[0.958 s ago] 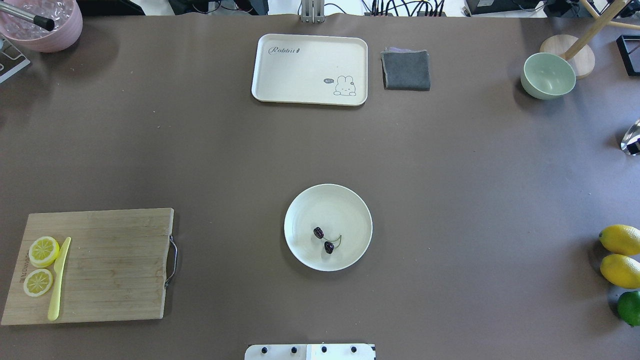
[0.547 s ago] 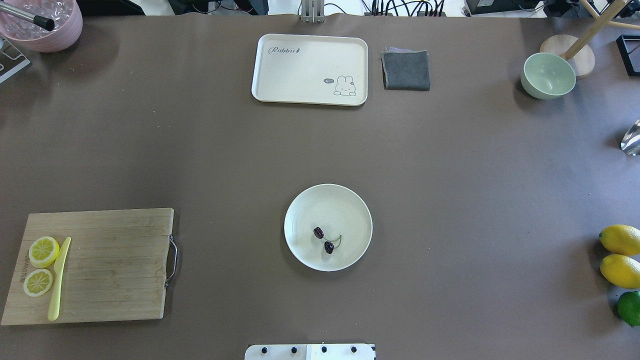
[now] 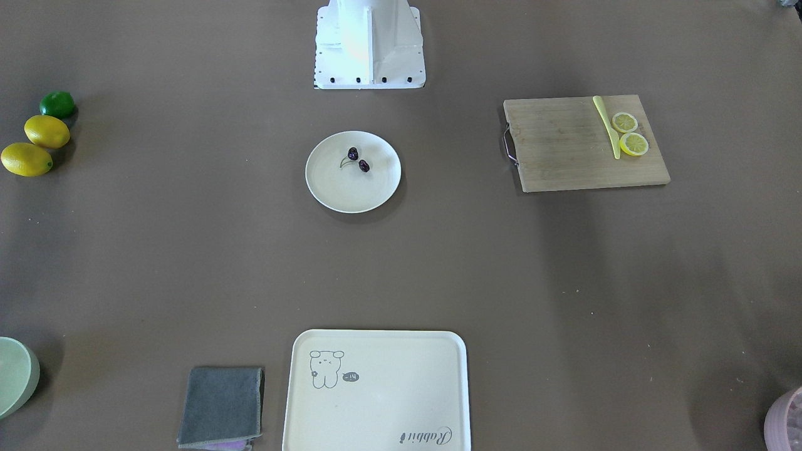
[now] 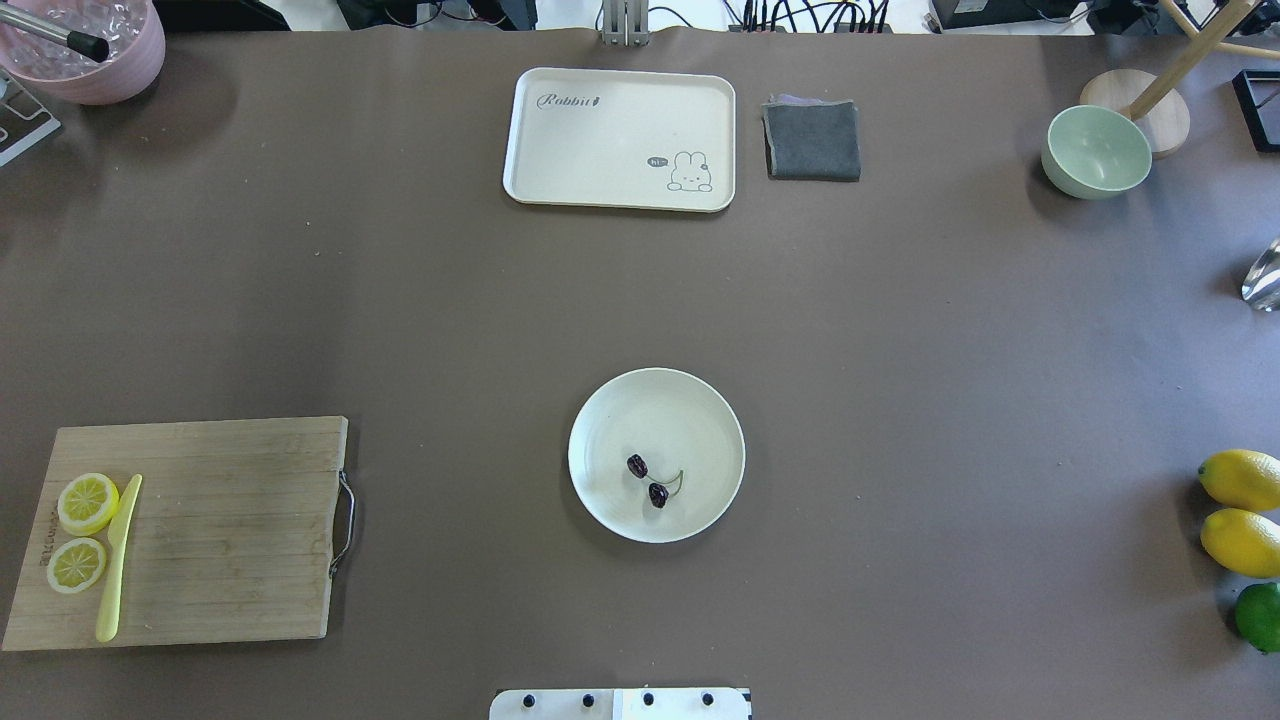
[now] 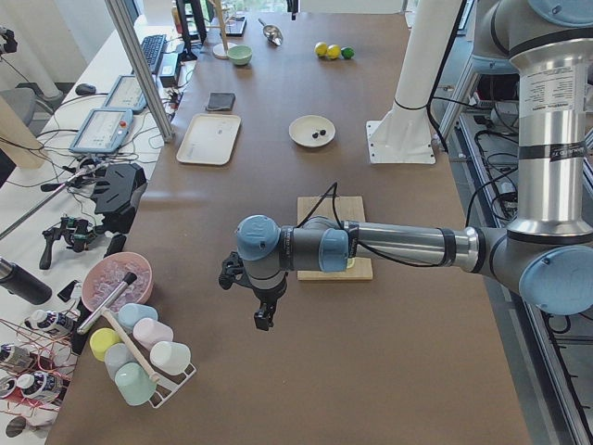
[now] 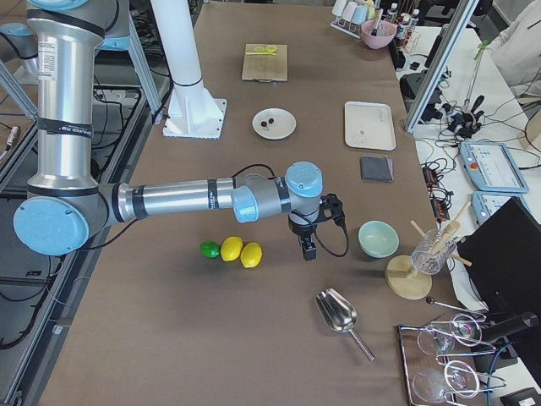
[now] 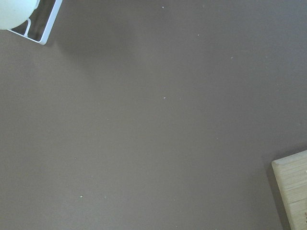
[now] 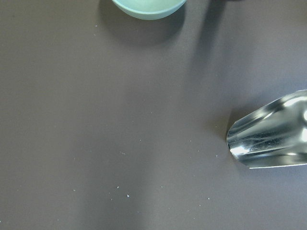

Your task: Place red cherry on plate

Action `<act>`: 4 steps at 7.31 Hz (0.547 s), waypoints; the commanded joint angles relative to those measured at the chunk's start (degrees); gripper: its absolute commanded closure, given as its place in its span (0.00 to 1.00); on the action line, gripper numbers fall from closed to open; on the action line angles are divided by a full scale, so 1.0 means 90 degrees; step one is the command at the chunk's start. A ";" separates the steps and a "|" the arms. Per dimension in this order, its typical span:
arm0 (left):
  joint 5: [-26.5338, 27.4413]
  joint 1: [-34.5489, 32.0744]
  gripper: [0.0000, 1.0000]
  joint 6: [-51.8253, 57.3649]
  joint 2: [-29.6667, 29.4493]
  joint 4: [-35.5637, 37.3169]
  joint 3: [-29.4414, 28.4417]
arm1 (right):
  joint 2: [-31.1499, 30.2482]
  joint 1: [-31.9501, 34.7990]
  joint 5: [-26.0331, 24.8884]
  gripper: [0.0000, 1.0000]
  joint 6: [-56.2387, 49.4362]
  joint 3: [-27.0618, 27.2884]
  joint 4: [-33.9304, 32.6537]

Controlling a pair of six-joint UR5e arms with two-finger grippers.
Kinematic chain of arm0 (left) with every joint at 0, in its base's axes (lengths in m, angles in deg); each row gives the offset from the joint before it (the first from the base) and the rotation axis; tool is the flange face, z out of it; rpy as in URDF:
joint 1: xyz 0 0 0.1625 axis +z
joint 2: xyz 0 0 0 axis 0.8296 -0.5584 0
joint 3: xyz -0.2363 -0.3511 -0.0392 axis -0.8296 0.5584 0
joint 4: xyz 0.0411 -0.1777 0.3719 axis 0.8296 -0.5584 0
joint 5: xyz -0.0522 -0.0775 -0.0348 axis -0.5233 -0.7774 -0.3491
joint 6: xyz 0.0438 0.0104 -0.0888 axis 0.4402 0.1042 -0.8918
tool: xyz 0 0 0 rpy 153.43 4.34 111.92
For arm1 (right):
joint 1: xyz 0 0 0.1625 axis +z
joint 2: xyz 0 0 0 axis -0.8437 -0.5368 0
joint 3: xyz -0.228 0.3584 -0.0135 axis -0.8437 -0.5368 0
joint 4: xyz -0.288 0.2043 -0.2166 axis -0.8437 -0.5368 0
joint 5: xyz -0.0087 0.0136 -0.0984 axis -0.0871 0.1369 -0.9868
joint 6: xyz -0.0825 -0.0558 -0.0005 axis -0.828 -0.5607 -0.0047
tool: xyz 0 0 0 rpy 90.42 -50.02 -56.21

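Note:
The red cherry, a pair of dark fruits on one green stem, lies inside the round cream plate at the table's middle, also seen in the front-facing view as cherry on plate. Neither gripper shows in the overhead or front-facing views. In the exterior left view my left gripper hangs over bare table beyond the cutting board, far from the plate. My right gripper hangs near the green bowl in the exterior right view. I cannot tell whether either is open or shut.
A cream tray, a grey cloth and a green bowl sit along the far edge. A cutting board with lemon slices and a yellow knife lies left. Lemons and a lime lie right. A metal scoop is under the right wrist.
A small dark shape beside the scoop at the overhead view's right edge is gone. The cherry, the plate and everything else on the table stay put.

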 commanded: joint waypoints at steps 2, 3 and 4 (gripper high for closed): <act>-0.0311 -0.0007 0.02 -0.0009 -0.0003 0.0009 0.0037 | -0.0005 -0.0003 0.0016 0.00 -0.0001 0.0001 0.0007; -0.0352 -0.0007 0.02 0.0000 -0.0003 -0.0010 -0.0021 | -0.0005 -0.0003 0.0016 0.00 -0.0001 0.0001 0.0017; -0.0362 -0.0007 0.02 0.0001 0.0007 0.0009 0.0036 | -0.0005 -0.0003 0.0016 0.00 -0.0001 0.0011 0.0027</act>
